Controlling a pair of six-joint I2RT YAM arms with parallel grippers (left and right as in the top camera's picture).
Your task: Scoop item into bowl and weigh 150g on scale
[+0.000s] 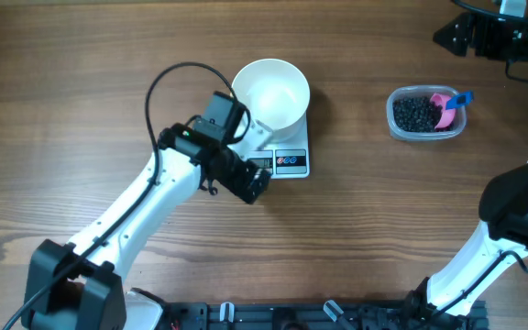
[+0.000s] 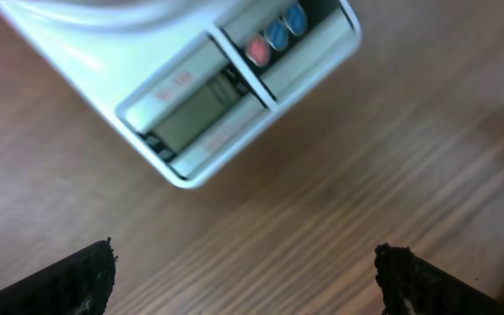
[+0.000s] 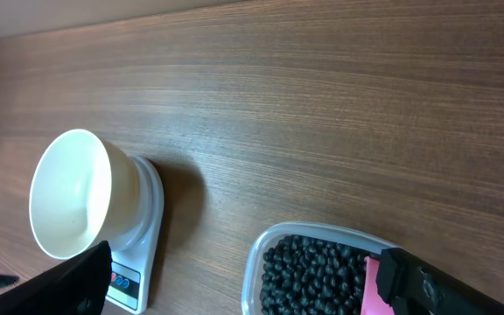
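A wooden worktop was seen from above, with two white robot arms reaching in from the near edge. The left arm crossed the left half, and its left claw hung spread wide and empty over bare wood just in front of the scale. The scale sat near the middle of the worktop, with the empty white bowl standing on its platform. The display showed a 0.

The step in hand was probably zeroing the scale. Doing it well would mean narrowing the claw and pressing one small button straight down with a fingertip, without nudging the bowl or sliding the scale.

Open wood lay between the scale and a clear tub towards the far right corner, giving ample room to carry a loaded scoop across. The tub held the item, a dark heap of small round pieces, with a pink scoop resting in it. The right claw hovered near the tub, spread wide and empty. Its dark body crowded the far right corner beyond the tub.
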